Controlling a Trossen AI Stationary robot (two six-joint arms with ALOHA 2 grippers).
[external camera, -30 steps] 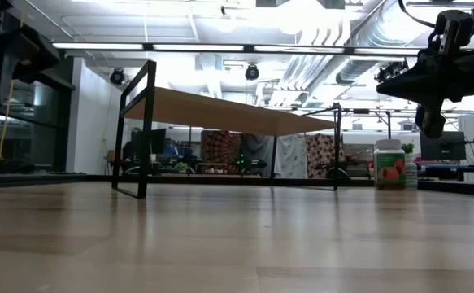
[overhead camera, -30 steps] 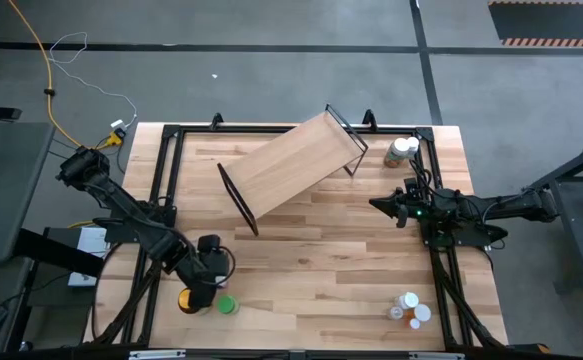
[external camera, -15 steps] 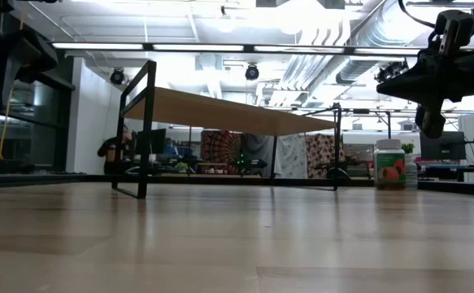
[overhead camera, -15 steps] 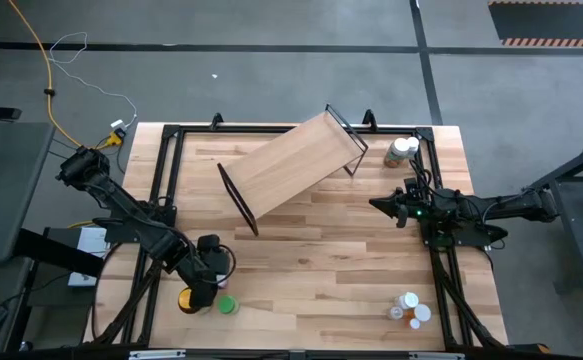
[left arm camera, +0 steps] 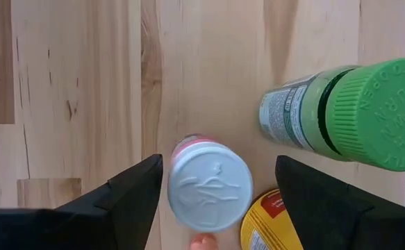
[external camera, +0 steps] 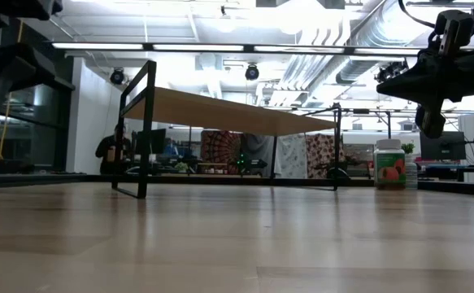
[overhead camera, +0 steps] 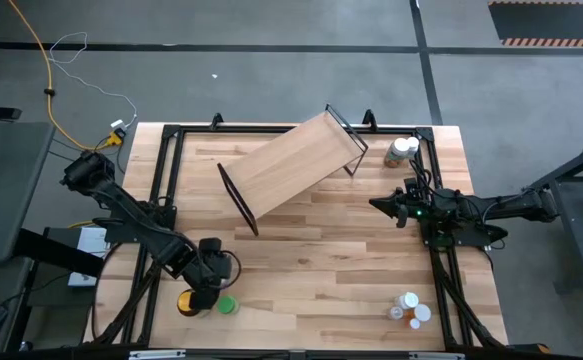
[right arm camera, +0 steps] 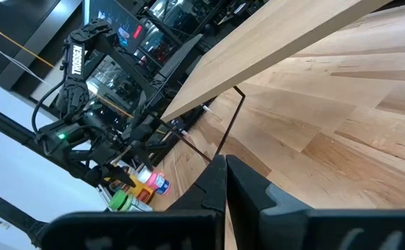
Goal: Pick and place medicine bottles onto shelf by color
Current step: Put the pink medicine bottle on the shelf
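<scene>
My left gripper point(left arm camera: 219, 201) hangs open, pointing down, over a cluster of medicine bottles at the table's near left. Its fingers stand on either side of an upright bottle with a pale cap and pink rim point(left arm camera: 210, 192), apart from it. A green bottle point(left arm camera: 348, 114) stands beside it, and a yellow-lidded jar point(left arm camera: 271, 226) stands close by. The shelf point(overhead camera: 296, 165) stands on its black wire ends at the far middle, askew. My right gripper point(overhead camera: 376, 205) is shut and level above the table's right side, with nothing in it.
A white-capped bottle with a peach label point(overhead camera: 401, 150) stands at the far right corner, beside the shelf's end. Several small bottles point(overhead camera: 411, 310) cluster at the near right. Bare tabletop point(overhead camera: 321, 260) lies between the shelf and the near edge.
</scene>
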